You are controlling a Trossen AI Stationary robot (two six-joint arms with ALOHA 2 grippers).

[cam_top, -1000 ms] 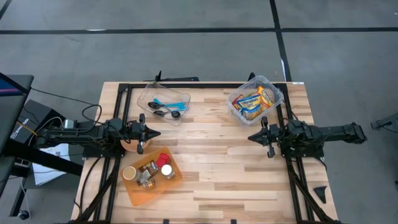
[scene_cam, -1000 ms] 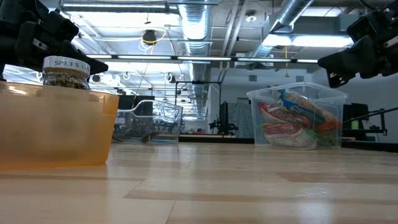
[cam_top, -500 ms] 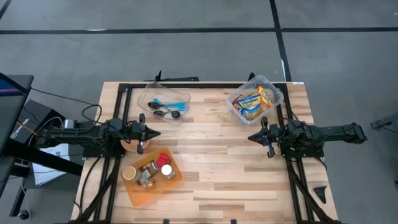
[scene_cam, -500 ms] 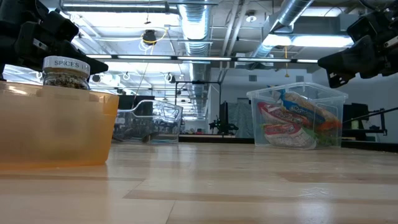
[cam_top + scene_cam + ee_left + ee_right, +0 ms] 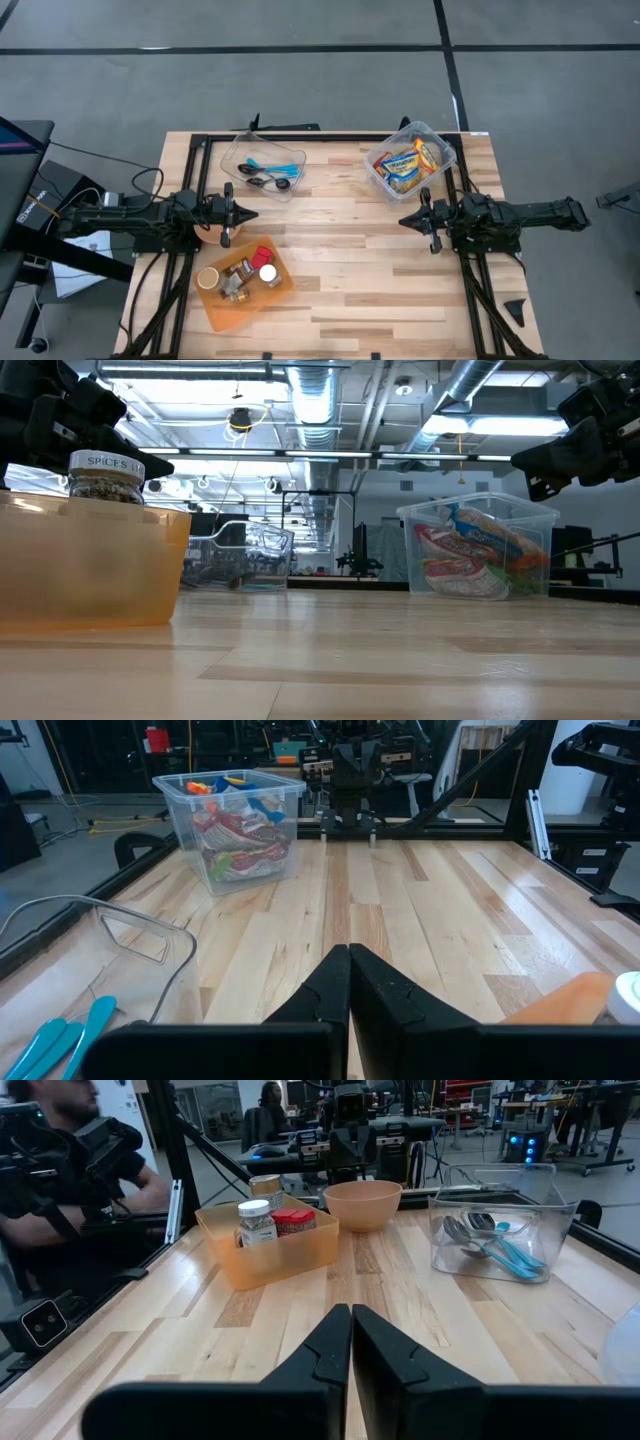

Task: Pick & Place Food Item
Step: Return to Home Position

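Observation:
A clear bin point(image 5: 410, 160) with several food packets stands at the table's far right; it also shows in the low view point(image 5: 478, 548) and the left wrist view point(image 5: 232, 825). My left gripper point(image 5: 252, 214) is shut and empty at the table's left, above the wood, pointing right. My right gripper point(image 5: 403, 221) is shut and empty at the table's right, just near of the food bin, pointing left. Both sets of fingertips show closed together in the left wrist view point(image 5: 349, 952) and the right wrist view point(image 5: 351, 1312).
An orange bin point(image 5: 244, 281) with spice jars sits at the near left. A clear bin point(image 5: 264, 166) with blue and metal utensils stands at the far left. A tan bowl point(image 5: 363, 1202) sits by the left arm. A person point(image 5: 70, 1165) shows beyond the table.

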